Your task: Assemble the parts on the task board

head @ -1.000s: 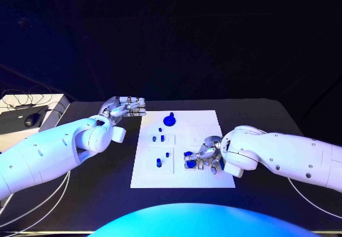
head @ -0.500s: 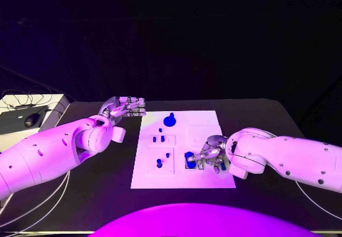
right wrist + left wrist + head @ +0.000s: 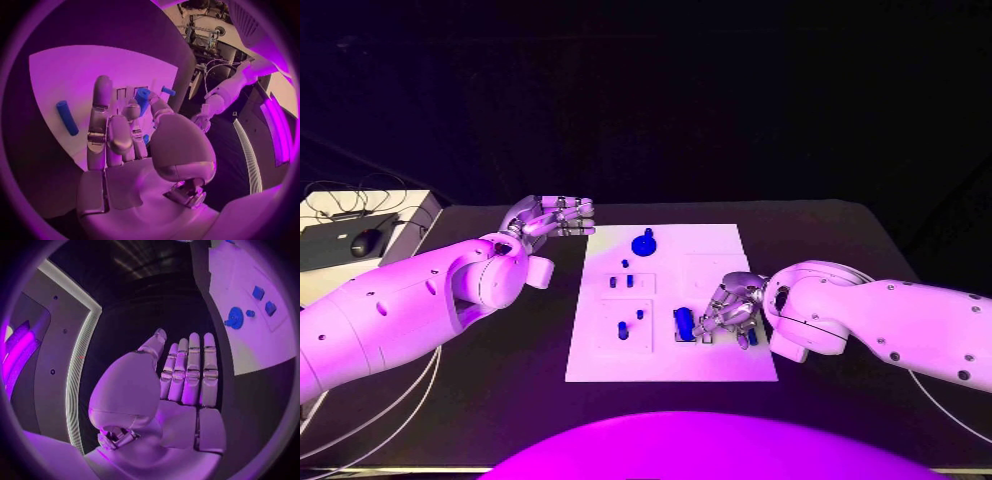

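The white task board (image 3: 718, 250) lies mid-table. A blue disc-shaped part (image 3: 643, 243) sits at its far end, also seen as the disc (image 3: 235, 318). Small blue pegs (image 3: 630, 282) stand in the board's middle, and another peg (image 3: 622, 329) stands nearer. A blue cylinder (image 3: 682, 322) lies flat on the board. My right hand (image 3: 733, 312) hovers just right of it, fingers curled down; the cylinder (image 3: 67, 117) lies apart from the fingers (image 3: 100, 115). My left hand (image 3: 553, 215) stays off the board's far left corner, fingers straight and together, holding nothing (image 3: 187, 375).
A grey box with a mouse (image 3: 365, 240) stands at the table's left edge. Cables (image 3: 387, 405) run below my left arm. Another small blue piece (image 3: 751, 337) lies under my right hand near the board's right edge.
My right hand, which was bent over the blue cylinder, has drawn slightly right; the cylinder now lies free on the board. My left hand has not moved.
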Available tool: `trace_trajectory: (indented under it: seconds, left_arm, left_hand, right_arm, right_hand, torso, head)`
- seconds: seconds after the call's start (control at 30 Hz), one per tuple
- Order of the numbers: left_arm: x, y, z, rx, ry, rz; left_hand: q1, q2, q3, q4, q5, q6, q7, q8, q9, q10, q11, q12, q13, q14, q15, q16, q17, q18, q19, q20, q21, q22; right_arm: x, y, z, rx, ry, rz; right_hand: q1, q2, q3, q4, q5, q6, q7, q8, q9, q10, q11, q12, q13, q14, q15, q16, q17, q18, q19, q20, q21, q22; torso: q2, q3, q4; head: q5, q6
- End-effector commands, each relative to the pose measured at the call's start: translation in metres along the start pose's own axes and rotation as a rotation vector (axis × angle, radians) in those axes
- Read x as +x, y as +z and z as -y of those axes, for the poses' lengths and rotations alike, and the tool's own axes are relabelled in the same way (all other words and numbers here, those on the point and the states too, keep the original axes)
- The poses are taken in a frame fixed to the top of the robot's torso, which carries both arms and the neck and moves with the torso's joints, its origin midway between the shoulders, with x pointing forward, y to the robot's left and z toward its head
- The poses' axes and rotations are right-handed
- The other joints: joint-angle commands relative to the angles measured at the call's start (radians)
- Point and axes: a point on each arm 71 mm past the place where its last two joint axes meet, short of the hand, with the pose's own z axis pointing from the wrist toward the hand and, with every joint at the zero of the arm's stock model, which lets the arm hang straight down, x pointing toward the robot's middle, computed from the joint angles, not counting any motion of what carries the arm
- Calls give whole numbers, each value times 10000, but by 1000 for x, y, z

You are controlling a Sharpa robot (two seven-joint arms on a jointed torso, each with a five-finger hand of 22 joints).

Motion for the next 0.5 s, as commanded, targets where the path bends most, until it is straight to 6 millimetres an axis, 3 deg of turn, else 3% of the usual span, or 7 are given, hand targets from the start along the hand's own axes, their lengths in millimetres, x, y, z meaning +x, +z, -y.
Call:
trace_trajectory:
  seconds: [0.03, 0.17, 0.3, 0.5]
  left_arm:
    - [2, 0, 1, 66, -77, -158]
    - [2, 0, 1, 67, -81, -165]
    - [2, 0, 1, 68, -87, -179]
    - [2, 0, 1, 64, -83, -174]
  left_hand:
    - [16, 111, 51, 21, -6, -11, 13, 18, 3, -50, -29, -20, 0, -20, -2, -9, 16, -72, 76, 6, 36, -9]
    - [16, 111, 51, 21, -6, -11, 13, 18, 3, -50, -29, -20, 0, -20, -2, -9, 16, -72, 76, 6, 36, -9]
    - [16, 111, 51, 21, -6, -11, 13, 18, 3, -50, -29, -20, 0, -20, -2, -9, 16, -72, 76, 6, 36, -9]
    - [20, 114, 78, 24, -6, -4, 9, 19, 4, -43, -31, -20, 0, -11, -6, -7, 17, -73, 79, 3, 39, -19]
  right_arm:
    - [-2, -1, -5, -734, -471, 379]
    - [-2, -1, -6, -822, -641, 663]
    - [0, 1, -7, -742, -671, 807]
    - [3, 3, -8, -601, -664, 862]
  right_hand:
    - [385, 107, -42, -318, 590, 86, -135, 294, 233, 153, -63, 106, 71, 4, -135, 67, 23, -46, 306, -116, 40, 30]
    - [645, 305, 48, -592, 1336, 197, -309, 564, 391, 346, -194, 227, 189, 18, -224, 94, 62, -127, 323, -209, 76, 77]
    - [453, 338, 150, -723, 1683, 222, -393, 769, 444, 472, -256, 139, 237, 22, -282, 89, 70, -243, 311, -308, 100, 132]
    - [274, 321, 125, -684, 1738, 158, -418, 993, 539, 531, -273, 98, 335, 25, -299, 85, 74, -268, 312, -331, 97, 165]
  torso:
    - [-10, -3, -4]
    - [-13, -6, -8]
    - [-4, -10, 3]
    - [7, -3, 13]
  head:
    - [12, 1]
    - [8, 1]
    - [1, 1]
    - [16, 1]
